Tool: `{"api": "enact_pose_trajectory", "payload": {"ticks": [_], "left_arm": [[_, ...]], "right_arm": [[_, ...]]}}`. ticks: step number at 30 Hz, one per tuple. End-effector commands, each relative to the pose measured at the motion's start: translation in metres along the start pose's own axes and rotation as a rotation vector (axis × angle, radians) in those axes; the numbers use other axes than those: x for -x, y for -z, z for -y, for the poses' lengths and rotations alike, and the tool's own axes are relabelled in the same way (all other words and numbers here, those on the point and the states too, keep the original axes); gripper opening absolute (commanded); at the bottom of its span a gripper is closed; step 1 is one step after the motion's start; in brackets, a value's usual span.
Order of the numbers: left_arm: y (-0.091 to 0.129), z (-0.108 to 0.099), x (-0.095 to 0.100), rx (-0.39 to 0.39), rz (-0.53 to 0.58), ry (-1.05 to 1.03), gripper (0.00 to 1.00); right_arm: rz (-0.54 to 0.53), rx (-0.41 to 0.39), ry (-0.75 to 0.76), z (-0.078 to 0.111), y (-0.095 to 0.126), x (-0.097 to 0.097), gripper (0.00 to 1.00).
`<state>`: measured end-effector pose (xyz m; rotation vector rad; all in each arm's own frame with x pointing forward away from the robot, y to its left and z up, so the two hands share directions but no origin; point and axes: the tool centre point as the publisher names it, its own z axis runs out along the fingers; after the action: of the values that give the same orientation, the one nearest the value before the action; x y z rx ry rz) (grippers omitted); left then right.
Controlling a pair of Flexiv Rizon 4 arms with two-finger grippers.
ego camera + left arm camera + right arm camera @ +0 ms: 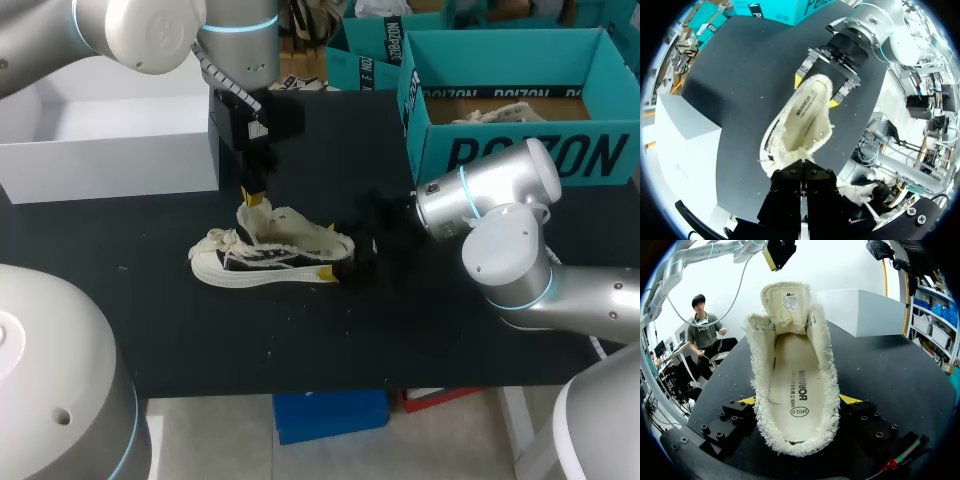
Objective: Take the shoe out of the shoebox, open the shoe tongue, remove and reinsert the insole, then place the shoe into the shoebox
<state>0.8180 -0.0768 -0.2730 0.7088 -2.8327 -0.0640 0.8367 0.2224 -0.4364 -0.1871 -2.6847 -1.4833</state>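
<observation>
Around shoe (795, 385) heel, wide right pincer (799, 400).

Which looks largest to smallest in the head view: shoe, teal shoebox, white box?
1. teal shoebox and white box: about alike. Both are partly cut off or hidden, so I won't rank them.
2. shoe: clearly smallest.

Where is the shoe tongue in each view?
Head: tongue upright at the lace end of the shoe, under the left gripper.
Left wrist: tongue just ahead of its own gripper, foreshortened.
Right wrist: tongue upright at the shoe's far end.
Shared landmark: right gripper shut on the shoe.
</observation>
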Motion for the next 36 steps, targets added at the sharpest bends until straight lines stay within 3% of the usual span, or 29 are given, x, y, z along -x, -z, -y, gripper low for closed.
{"api": "enact_pose_trajectory", "payload": {"ticks": [1, 4, 8, 12, 15, 30, 36], "left_arm": [[0.000, 0.004, 0.005, 0.055, -0.044, -0.222, 0.00], [0.000, 0.004, 0.005, 0.055, -0.044, -0.222, 0.00], [-0.005, 0.002, 0.006, -0.046, -0.004, -0.240, 0.00], [-0.007, 0.013, 0.001, -0.148, 0.013, -0.295, 0.00], [-0.010, 0.022, -0.004, -0.180, -0.002, -0.339, 0.00], [-0.013, 0.025, -0.006, -0.172, -0.021, -0.341, 0.00], [-0.028, 0.039, -0.008, -0.157, -0.025, -0.457, 0.00]], "right_arm": [[0.000, -0.001, -0.001, 0.001, 0.000, 0.000, 0.00], [0.000, -0.001, -0.001, 0.001, 0.000, 0.000, 0.00], [0.000, -0.001, -0.001, 0.001, 0.000, 0.000, 0.00], [0.000, -0.001, -0.001, 0.001, 0.000, 0.000, 0.00], [0.000, -0.001, -0.001, 0.001, 0.000, 0.000, 0.00], [0.000, -0.001, -0.001, 0.001, 0.000, 0.000, 0.00], [0.000, -0.001, -0.001, 0.001, 0.000, 0.000, 0.00]]}}
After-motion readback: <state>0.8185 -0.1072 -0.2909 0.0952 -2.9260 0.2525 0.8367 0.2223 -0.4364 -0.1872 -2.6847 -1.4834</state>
